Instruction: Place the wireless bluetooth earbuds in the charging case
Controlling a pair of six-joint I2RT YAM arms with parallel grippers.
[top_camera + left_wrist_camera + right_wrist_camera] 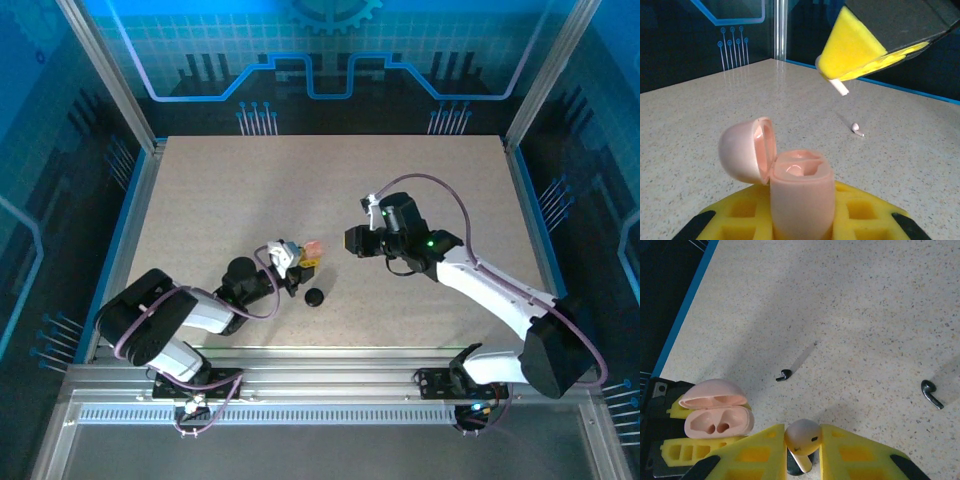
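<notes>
My left pincer (298, 258) (802, 220) is clamped on the pale pink rounded plastic charging case (313, 248) (802, 192) (717, 421), which stands upright between my yellow fingers (875, 210), right at their tips. Its hinged lid (746, 150) stands open and leans off the side away from my right pincer (352, 241) (802, 452). The two wells (716, 428) face up. My right pincer is closed tight on a small whitish plastic earbud (802, 436) (840, 87), held at the very tips with its stem hanging below the pads. From the left wrist, that pincer hangs above and to the right of the case, apart from it. On the speckled beige table (200, 200), a dark curved earbud (783, 375) lies ahead of my right pincer's tips and a little left, near the case. A second dark earbud (931, 393) lies well off to the right. From the left wrist, a tiny pale curved bit (857, 129) lies on the table beyond the case, below the right pincer; I cannot tell whether it is one of those two. A small black round disc (315, 298) lies just on the base side of my left pincer's tips, apart from the case.
</notes>
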